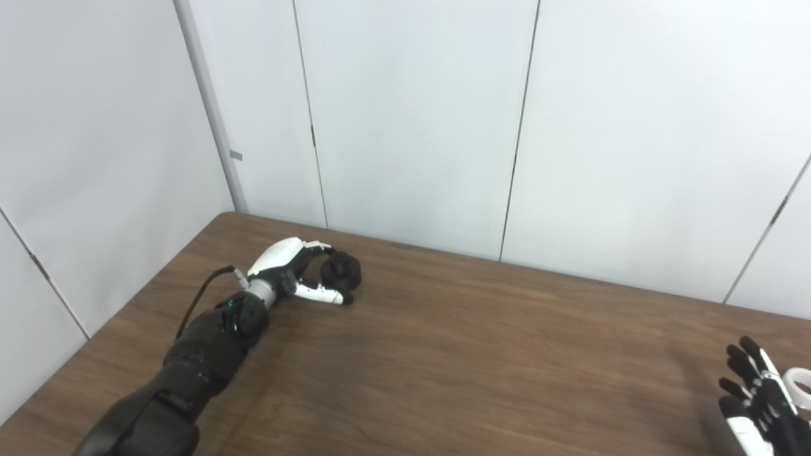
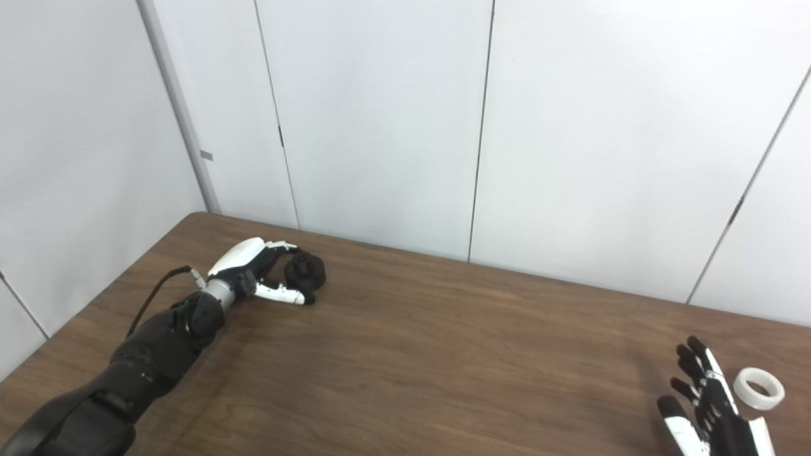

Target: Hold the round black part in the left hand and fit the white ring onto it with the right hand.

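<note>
While the dark brown wooden table [image 2: 443, 354] is lying bare across its middle, the left hand [image 1: 288, 269] is reaching to the far left corner, its fingers and thumb curving apart around the round black plastic part [image 1: 341, 270], which is sitting on the tabletop; whether they are actually gripping it is hard to tell. Well apart, at the near right edge, the right hand [image 2: 713, 405] is hovering with its fingers spread and holding nothing. The white plastic ring [image 2: 758, 387] is lying flat on the table just beside that hand, on its right. White wall panels [image 2: 380, 114] are standing behind.
</note>
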Motion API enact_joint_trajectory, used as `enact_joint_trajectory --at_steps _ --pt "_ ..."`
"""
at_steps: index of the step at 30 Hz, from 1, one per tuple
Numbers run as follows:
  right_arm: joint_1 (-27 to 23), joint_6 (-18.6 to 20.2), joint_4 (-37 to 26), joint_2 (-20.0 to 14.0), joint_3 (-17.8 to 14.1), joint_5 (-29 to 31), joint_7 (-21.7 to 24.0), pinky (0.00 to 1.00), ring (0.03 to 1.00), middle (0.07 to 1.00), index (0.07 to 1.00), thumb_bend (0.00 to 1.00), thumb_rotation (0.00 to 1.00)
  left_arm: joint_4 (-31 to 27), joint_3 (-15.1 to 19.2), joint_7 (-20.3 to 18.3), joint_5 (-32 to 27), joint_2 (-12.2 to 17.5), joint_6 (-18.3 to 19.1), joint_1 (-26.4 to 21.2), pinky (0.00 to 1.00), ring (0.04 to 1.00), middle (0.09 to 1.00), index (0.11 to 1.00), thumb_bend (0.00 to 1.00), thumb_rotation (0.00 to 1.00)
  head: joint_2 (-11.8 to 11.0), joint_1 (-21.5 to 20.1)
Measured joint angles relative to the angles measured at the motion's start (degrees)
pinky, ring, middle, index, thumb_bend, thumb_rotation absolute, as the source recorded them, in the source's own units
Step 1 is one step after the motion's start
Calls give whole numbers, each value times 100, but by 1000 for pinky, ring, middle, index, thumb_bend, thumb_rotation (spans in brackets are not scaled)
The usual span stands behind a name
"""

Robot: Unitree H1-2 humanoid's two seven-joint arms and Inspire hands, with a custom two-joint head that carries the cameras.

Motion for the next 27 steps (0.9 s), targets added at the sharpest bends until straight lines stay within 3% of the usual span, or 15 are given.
enact_joint_trajectory --at_steps 4,11,18,21,22,23,27 --pt "61 128 -109 73 4 47 0 808 920 928 948 556 757 8 -19 7 5 -9 1 -14 1000 972 940 842 1000 391 0 -18" --pt "72 134 -130 106 4 54 3 834 927 929 946 549 747 54 -26 4 0 -31 -3 -51 1000 979 946 831 1000 382 0 -26" --pt "72 141 -136 111 10 40 1 881 939 929 944 553 762 107 22 37 -153 -57 -78 -55 1000 980 932 760 988 330 -9 -35" --pt "79 156 -155 127 12 29 1 832 925 927 945 544 750 162 53 166 -202 -76 -202 -60 1000 958 880 610 895 181 0 -70" --pt "82 156 -160 134 12 30 1 862 932 929 947 547 752 204 65 264 -215 -95 -275 -62 1000 947 840 536 676 108 0 -70" --pt "83 156 -162 138 12 30 0 855 930 930 948 544 753 280 65 413 -210 -122 -373 -71 1000 937 807 509 601 80 26 -62" --pt "98 155 -194 162 23 13 -8 841 918 920 939 544 755 693 6 850 -160 -178 -740 -144 1000 940 742 483 527 52 70 -44"
